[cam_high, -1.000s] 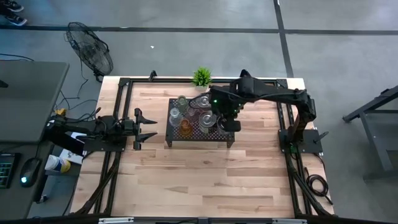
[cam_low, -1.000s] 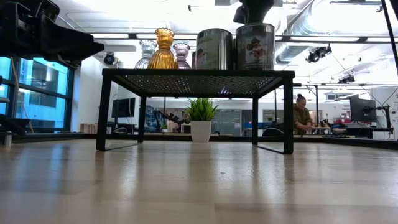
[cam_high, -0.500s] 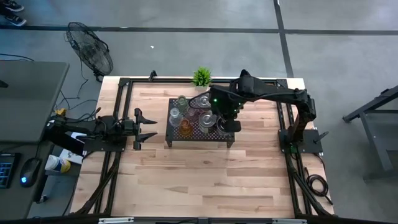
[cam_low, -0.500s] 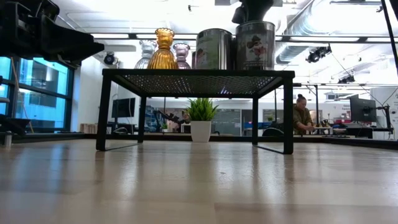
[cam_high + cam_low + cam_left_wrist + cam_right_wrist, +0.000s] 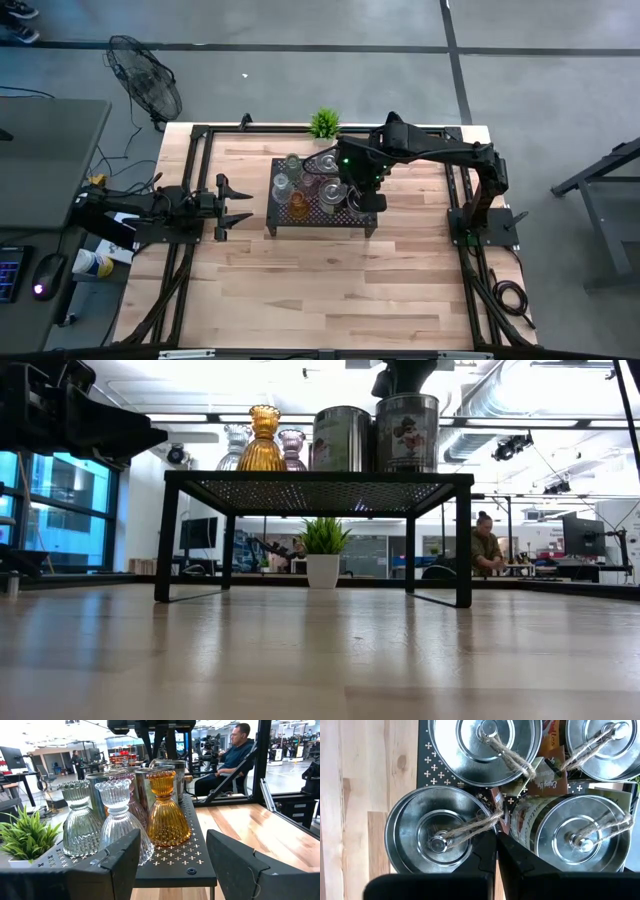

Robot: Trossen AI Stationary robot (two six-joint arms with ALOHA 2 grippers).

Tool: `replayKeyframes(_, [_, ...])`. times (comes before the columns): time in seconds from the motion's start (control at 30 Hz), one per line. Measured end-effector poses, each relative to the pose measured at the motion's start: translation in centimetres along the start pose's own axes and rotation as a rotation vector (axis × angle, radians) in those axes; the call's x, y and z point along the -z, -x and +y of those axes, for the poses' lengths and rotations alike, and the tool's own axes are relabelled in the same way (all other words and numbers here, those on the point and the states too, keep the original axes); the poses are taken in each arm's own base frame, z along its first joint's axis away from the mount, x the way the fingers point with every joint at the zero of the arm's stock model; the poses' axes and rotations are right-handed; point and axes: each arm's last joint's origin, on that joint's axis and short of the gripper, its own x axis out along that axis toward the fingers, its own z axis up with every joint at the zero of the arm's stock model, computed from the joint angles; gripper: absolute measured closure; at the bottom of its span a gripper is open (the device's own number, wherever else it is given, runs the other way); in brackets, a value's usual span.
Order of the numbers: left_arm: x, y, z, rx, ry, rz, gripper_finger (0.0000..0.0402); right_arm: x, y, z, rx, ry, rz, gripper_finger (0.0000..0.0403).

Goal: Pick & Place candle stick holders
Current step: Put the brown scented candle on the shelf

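Observation:
Several candle stick holders stand on the black perforated rack point(image 5: 320, 227) at mid-table. There is an amber glass one point(image 5: 167, 815), two clear ribbed ones point(image 5: 80, 822), a pink one point(image 5: 292, 448) and several shiny silver ones with twine loops on their tops point(image 5: 485, 745). My right gripper point(image 5: 496, 836) points down over the rack's near right part point(image 5: 362, 196) and is shut at the twine of the near right silver holder point(image 5: 437, 837). My left gripper point(image 5: 244, 205) rests open and level at the table's left, facing the rack with nothing between its fingers. My right gripper pinches the free end of the silver holder's twine loop point(image 5: 489, 820) between its two fingertips, from above and pointing steeply down. The twine runs drawn out from the knob at the middle of the holder's top to the fingers. The holder point(image 5: 407, 432) stands upright on the rack.
A small green potted plant point(image 5: 323, 123) stands behind the rack at the far edge. Bare wood lies in front of the rack and on both its sides. A fan point(image 5: 145, 80) stands on the floor at the far left. A person point(image 5: 487, 540) sits in the room beyond.
In the low view, the top of the silver holder under my right gripper has come up a little and shifted slightly toward the table's left. Its foot stays on the rack. Both grippers have kept their places.

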Motion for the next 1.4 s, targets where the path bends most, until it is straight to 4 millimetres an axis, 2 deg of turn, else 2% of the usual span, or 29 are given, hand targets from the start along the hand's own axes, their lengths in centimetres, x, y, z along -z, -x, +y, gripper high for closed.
replayKeyframes(1.13, [0.00, 0.00, 0.00, 0.000, 0.000, 0.000, 0.0179, 0.00, 0.00, -0.02, 0.008, -0.026, 0.001, 0.0401])
replayKeyframes(1.4, [0.00, 0.00, 0.00, 0.000, 0.000, 0.000, 0.0179, -0.01, -0.01, -0.03, 0.010, -0.025, 0.000, 0.0346])
